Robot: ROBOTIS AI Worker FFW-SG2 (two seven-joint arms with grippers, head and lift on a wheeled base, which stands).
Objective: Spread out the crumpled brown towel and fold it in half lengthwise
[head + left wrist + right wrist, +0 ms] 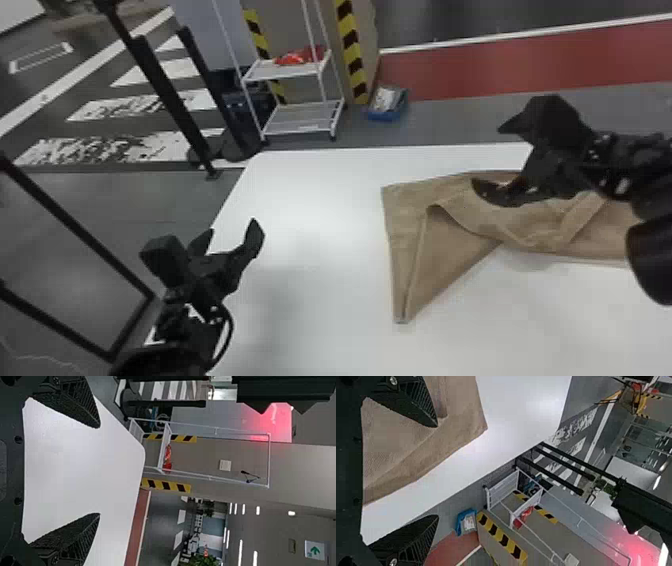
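Over our white tabletop [310, 200], our right claw [487, 157] gapes above the brown towel [445, 265], nearer it than our left claw [233, 226], open and well apart; the towel's long axis runs left to right.

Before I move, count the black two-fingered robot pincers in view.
2. The left pincer is open by the left edge of the smooth white table; the right pincer is open, one finger over the brown cloth towel.
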